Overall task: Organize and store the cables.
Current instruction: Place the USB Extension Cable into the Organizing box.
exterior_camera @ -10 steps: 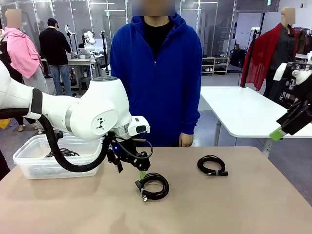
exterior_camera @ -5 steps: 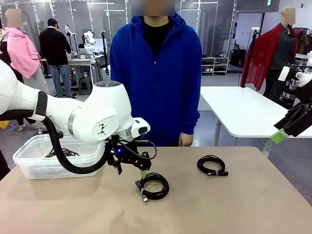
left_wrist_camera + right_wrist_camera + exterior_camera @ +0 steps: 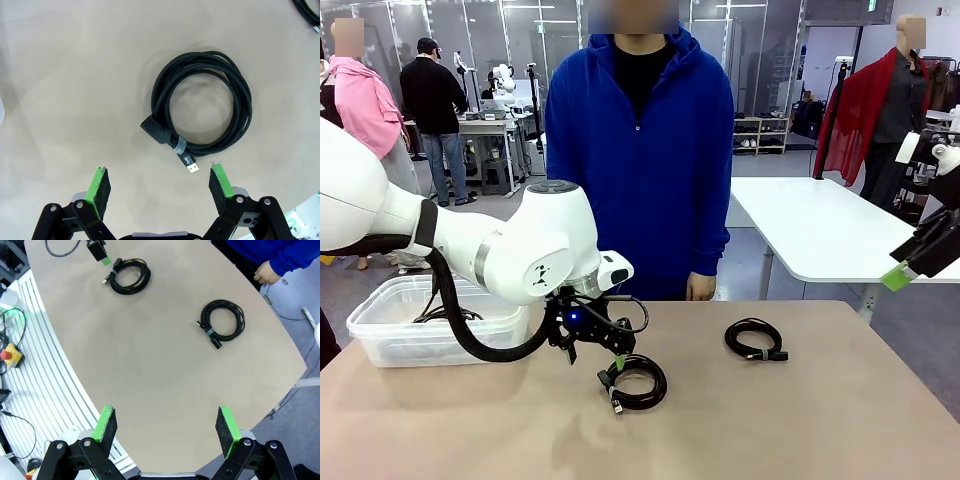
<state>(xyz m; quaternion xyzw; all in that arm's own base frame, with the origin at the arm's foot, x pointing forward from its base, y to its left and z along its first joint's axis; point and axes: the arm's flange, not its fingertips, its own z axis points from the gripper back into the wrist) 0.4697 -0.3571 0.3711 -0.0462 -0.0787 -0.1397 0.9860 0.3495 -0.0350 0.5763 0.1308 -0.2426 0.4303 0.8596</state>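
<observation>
Currently, at the far left of the table (image 3: 800,430), the clear bin (image 3: 380,335) holds dark cords (image 3: 445,314), which suggests part of the storing is done. Over the last second the left arm has swung lower and slightly rightward, bringing the left gripper (image 3: 159,175) down close over the near cable (image 3: 635,380), a black coil lying flat near the table's middle. This reads as the approach phase of a pick. The left gripper's jaws stand fully spread and hold nothing. In the left wrist view the coil lies just beyond the green pads (image 3: 100,187), with its USB plug (image 3: 189,165) pointing back toward the gap, and no pad touches the cord yet. Further lowering and closing would be needed before transfer to the bin. To the right and farther off, the second cable (image 3: 755,340) lies coiled and untouched, near the person's hand (image 3: 700,288). At the right edge, the right gripper (image 3: 898,274) hangs high above the table with little change in position, its jaws also fully apart and empty.
</observation>
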